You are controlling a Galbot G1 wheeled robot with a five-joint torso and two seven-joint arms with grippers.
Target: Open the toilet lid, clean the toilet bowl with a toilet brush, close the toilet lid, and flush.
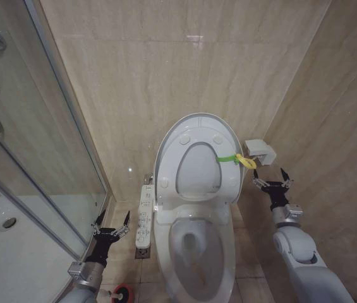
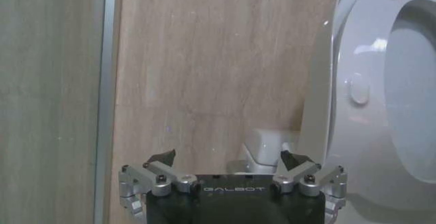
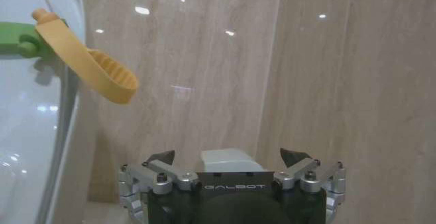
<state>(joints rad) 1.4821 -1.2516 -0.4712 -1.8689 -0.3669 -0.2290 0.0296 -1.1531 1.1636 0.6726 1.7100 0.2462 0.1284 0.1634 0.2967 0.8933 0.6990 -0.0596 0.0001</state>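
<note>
Standing upright against the wall, the lid [image 1: 197, 158] is leaving the bowl [image 1: 194, 249] exposed; both tools, left [image 1: 110, 222] and right [image 1: 272, 178], are hanging spread apart, and the left is staying still while the right moves beside the yellow-green strap.

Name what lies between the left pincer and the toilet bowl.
In the head view, a narrow white button panel lies between the left pincer and the toilet bowl.

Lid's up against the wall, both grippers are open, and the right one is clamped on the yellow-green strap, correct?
Not quite. The large glossy white oval toilet lid is raised and both grippers are open, but the right gripper holds nothing: the head view shows it just below and beside the yellow-green strap, apart from it. The left gripper hangs open left of the white ceramic toilet bowl.
</note>
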